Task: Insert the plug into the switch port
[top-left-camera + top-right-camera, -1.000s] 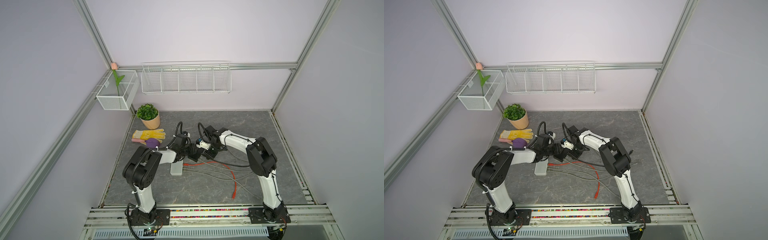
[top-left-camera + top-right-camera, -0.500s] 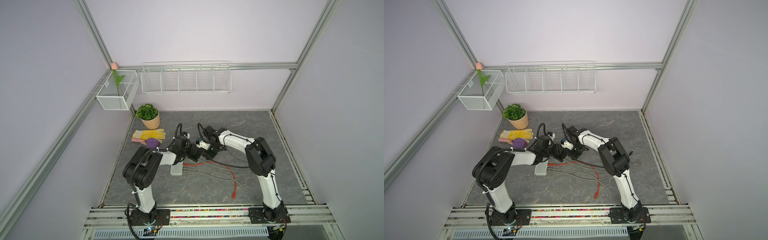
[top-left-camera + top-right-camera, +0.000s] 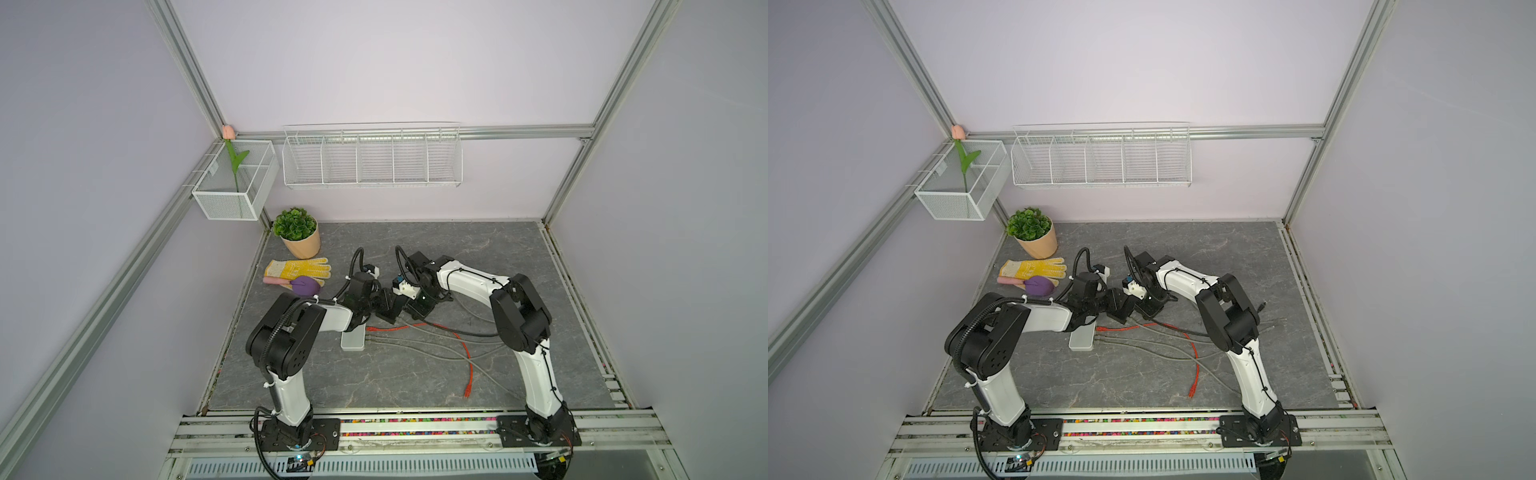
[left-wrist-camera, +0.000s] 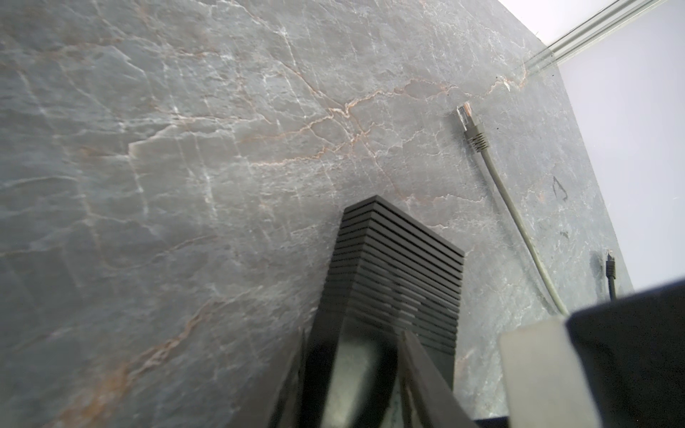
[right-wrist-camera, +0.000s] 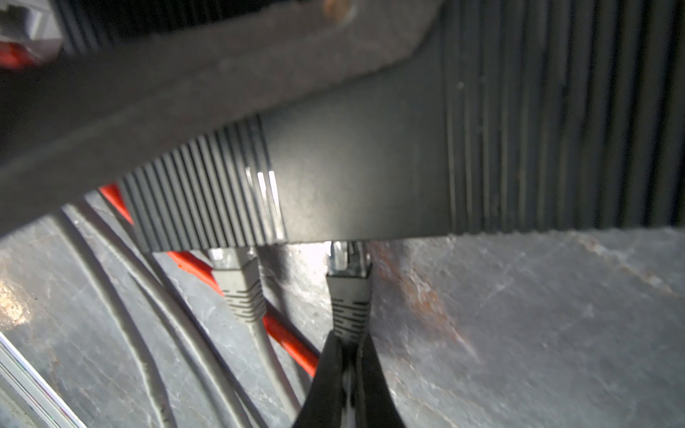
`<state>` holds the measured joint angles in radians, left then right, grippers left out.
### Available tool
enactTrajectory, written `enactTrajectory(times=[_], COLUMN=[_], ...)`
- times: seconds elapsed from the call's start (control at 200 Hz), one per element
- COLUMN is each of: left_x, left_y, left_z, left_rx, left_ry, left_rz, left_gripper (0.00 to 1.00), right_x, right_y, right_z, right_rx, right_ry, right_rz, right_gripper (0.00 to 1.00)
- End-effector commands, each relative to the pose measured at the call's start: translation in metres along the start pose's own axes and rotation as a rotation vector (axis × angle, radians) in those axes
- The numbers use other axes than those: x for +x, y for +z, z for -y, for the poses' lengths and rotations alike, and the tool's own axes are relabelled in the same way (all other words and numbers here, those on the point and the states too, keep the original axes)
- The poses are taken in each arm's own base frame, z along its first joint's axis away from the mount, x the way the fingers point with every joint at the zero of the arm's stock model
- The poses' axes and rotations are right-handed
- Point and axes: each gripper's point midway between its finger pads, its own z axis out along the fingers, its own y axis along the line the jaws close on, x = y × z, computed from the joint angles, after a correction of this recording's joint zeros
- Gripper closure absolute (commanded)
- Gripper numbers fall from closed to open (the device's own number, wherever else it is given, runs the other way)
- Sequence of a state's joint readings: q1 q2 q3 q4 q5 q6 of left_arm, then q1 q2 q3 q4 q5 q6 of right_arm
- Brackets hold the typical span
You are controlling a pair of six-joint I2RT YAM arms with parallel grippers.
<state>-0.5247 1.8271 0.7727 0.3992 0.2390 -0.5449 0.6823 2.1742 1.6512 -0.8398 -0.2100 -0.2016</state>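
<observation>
Right wrist view: my right claw (image 5: 348, 346) grips the plug (image 5: 350, 296), entering the switch (image 5: 352, 166) at twelve o'clock; straight push apparently remains.

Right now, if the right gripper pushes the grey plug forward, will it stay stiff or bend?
The grey plug has a ribbed boot, so it probably flexes a little where the right gripper pinches it. Its clear tip looks hard and should stay straight. The switch likely will not slide, since the left gripper clamps it.
</observation>
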Motion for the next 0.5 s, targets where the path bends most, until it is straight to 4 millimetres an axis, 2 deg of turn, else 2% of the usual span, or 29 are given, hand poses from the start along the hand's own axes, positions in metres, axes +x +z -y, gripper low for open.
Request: enactTrajectory(times=[0.0,0.255,0.495], left_x=[0.098,0.105,0.109], left_y=[0.002,0.002,0.001], left_z=[0.032,0.035,0.035], left_rx=[0.134,0.139,0.149], left_ry=[-0.028,-0.016,-0.011], left_rz=[-0.324,-0.34,-0.35], left_gripper=[0.61,0.61,0.61], right_x=[-0.125,-0.135,-0.142], right_y=[-0.044,-0.053,-0.052], right_z=[-0.038,-0.041,-0.044], right_rx=[-0.065,-0.075,-0.1], right_ry=[-0.203,-0.225,-0.241], right_rz=[0.494,0.541,0.548], right_gripper=[0.93,0.93,0.93])
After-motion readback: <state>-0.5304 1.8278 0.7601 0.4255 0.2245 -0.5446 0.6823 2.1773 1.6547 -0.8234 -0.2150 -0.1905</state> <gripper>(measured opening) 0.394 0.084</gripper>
